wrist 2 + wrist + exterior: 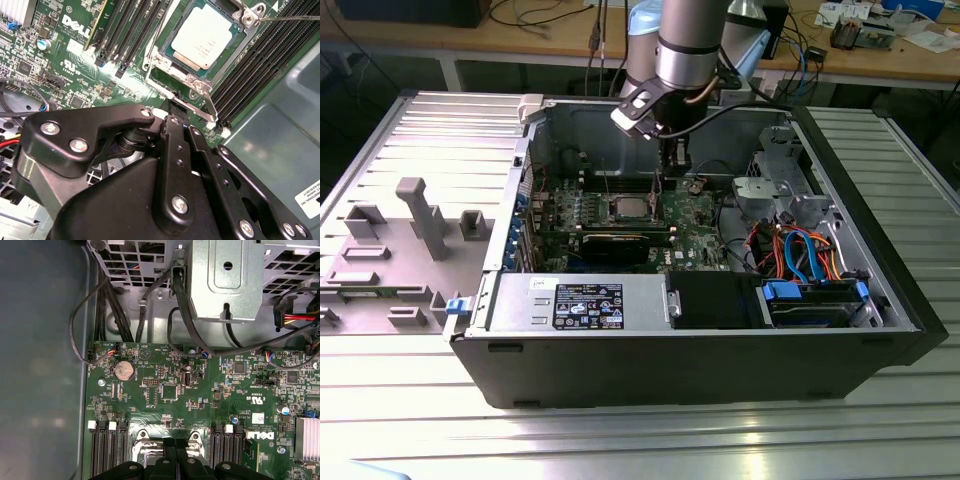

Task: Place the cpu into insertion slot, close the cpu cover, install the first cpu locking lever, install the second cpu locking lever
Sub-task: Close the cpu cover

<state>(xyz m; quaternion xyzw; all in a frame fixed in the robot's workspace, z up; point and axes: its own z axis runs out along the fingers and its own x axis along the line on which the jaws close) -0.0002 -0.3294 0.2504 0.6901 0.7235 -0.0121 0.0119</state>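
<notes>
The cpu (205,35), a silver-grey square chip, lies flat in the insertion slot (161,55) on the green motherboard. The silvery cpu cover (186,75) stands open, raised beside the chip. It runs along the slot's near edge. A thin wire lever (290,18) leads off from the far corner. My gripper (176,106) is shut, its black tip at the raised cover beside the slot. In the exterior view the gripper (670,170) hangs inside the open case just beside the cpu (630,208). The first wrist view has the fingertips (168,460) together over the slot.
Long black memory slots (260,65) flank the socket on both sides. A silver-grey labelled box (590,305) fills the case front. A metal drive cage (780,190) and coloured cables (800,250) sit at the exterior view's right. A grey fixture (420,215) stands outside the case.
</notes>
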